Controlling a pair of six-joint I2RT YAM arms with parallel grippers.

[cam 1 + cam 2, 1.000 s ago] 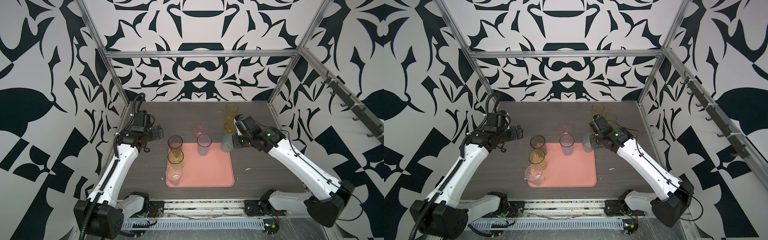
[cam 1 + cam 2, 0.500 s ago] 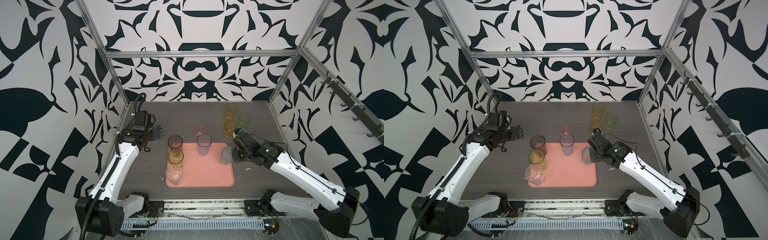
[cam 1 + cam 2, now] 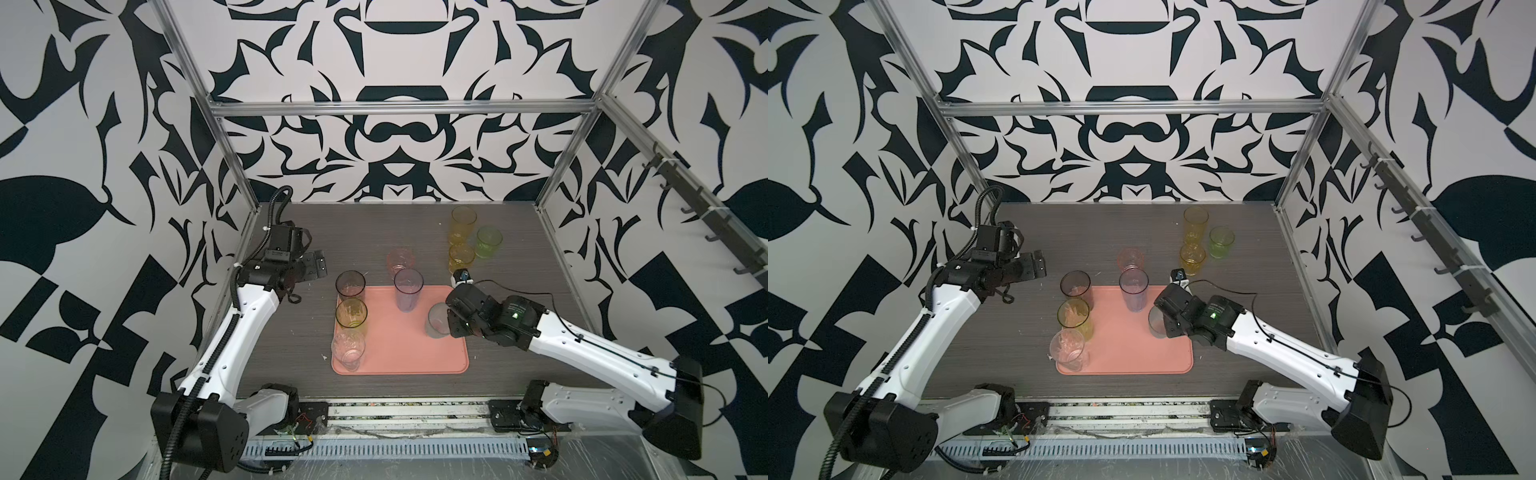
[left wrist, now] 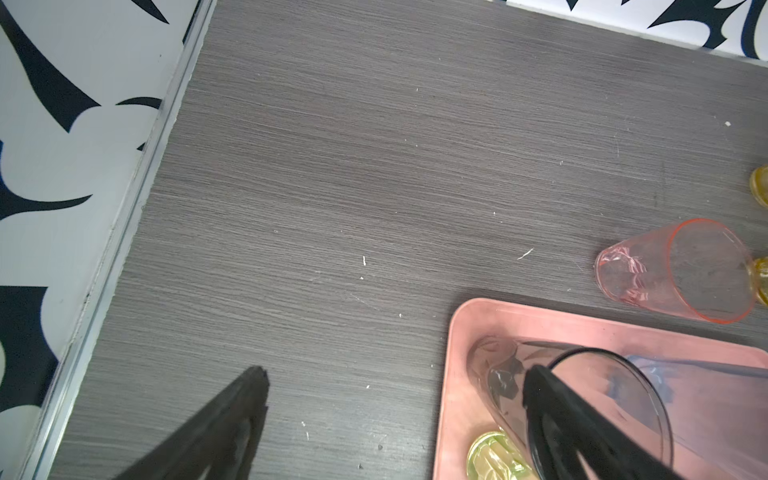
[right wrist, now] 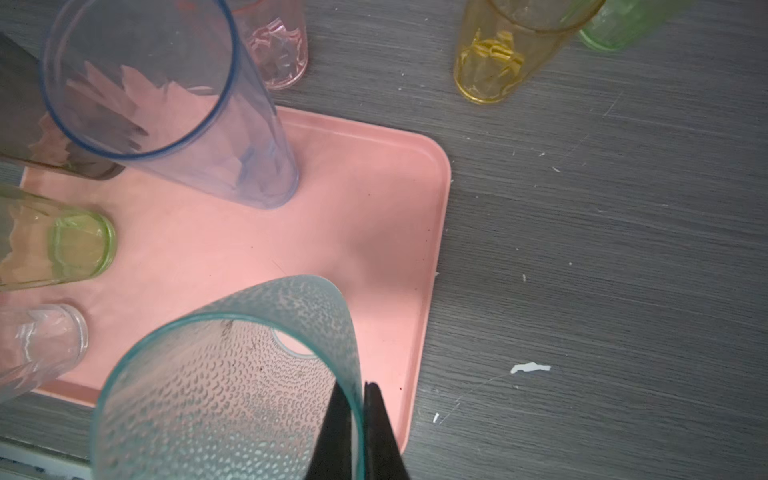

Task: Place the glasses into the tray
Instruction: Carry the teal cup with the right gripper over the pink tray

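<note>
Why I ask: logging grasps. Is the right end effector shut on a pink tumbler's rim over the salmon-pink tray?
Not pink: the right wrist view shows the right end effector shut on the rim of the teal dimpled see-through tumbler over the salmon-pink rectangular plastic tray.

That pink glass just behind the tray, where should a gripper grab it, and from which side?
Likely the rim, one finger inside, one outside, from above on its left. The pink glass stands upright, mouth open; the blue glass crowds its front, its left has bare table.
</note>
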